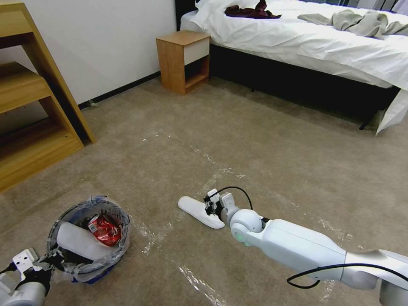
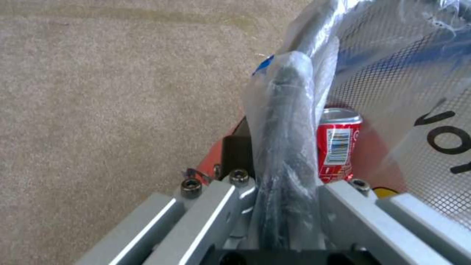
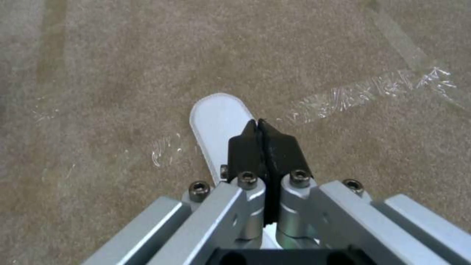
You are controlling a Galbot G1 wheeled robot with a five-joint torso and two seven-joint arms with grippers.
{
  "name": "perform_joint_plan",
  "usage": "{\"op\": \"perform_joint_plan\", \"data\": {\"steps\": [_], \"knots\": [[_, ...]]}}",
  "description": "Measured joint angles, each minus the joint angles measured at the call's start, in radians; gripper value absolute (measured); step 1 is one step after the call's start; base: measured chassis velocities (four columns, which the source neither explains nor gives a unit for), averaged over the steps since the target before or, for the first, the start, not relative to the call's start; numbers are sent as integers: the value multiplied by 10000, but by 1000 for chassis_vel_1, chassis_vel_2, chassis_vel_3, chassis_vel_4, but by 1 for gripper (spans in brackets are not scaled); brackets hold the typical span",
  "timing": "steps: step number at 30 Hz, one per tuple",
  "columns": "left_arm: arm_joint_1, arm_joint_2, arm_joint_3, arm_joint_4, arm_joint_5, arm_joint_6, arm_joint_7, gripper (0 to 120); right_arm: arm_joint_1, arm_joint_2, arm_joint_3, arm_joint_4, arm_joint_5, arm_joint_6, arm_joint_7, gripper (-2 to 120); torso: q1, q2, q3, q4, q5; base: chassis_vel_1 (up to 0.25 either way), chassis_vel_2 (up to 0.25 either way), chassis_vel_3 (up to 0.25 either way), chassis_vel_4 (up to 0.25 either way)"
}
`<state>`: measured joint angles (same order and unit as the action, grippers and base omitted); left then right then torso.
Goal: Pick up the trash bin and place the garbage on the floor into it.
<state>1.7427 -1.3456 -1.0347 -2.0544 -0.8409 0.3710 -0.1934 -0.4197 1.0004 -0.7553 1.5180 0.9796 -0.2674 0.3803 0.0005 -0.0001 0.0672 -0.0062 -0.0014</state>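
The trash bin (image 1: 124, 227), lined with a crinkled clear bag, stands on the carpet at the lower left. Inside it lie a crushed red can (image 1: 104, 229) and a white flat insole (image 1: 78, 242). My left gripper (image 1: 46, 263) is shut on the bin's bag-wrapped rim (image 2: 287, 121), and the can (image 2: 338, 143) shows just past it. A white insole (image 1: 195, 208) lies on the floor in the middle. My right gripper (image 1: 211, 205) is at its near end, fingers pressed together on that end. From the right wrist, the gripper (image 3: 258, 127) covers part of the insole (image 3: 216, 117).
A wooden shelf unit (image 1: 29, 106) stands at the left, a nightstand (image 1: 182, 61) at the back wall and a bed (image 1: 318, 46) at the back right. Shiny tape lines (image 1: 199, 280) cross the open carpet between them.
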Motion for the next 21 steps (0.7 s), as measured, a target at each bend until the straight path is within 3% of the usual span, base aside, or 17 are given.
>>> {"op": "perform_joint_plan", "data": {"steps": [11,18,21], "knots": [[72,-65,37,-23,63,0,-4,1,-57,242,-278,-651,-325,51,-231,0,0,1,0,-1,1,0,0,0,0],[116,-75,-13,-47,64,-12,-3,1,-4,650,-731,-1443,-507,-37,-296,19,0,2,0,0,1,0,0,0,0],[157,-106,-49,-47,64,-28,25,1,100,997,-966,-2035,-691,-264,-345,37,0,1,0,-1,0,0,0,0,0]]}}
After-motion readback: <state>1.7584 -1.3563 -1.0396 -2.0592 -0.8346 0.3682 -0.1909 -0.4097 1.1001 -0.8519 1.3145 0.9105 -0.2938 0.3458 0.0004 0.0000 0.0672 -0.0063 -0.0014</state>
